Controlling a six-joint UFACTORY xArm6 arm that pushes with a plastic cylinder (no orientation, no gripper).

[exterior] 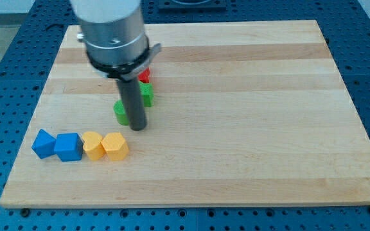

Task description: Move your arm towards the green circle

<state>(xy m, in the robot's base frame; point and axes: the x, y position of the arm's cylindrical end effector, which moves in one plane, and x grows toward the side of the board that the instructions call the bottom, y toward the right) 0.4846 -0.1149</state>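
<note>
Our rod comes down from the view's top left, and my tip (138, 128) sits on the wooden board (236, 128), left of centre. We carry no claw, only the straight dark rod, so there is nothing to report as open, closed or gripping. The green circle (120, 112) lies just to the view's left of the rod's lower end, partly hidden by it; the tip looks to be touching it or nearly so, and we can't tell which. A second green block (147, 94) sits just on the rod's right side, a little higher in the view, shape unclear. A red block (145, 75) peeks out above that one, mostly covered by the arm's housing. Near the board's lower left edge we have a row of four: blue triangular block (43, 143), blue cube (69, 147), yellow block (92, 145), yellow hexagon-like block (115, 145), each touching its neighbour, the last one close to the tip.
</note>
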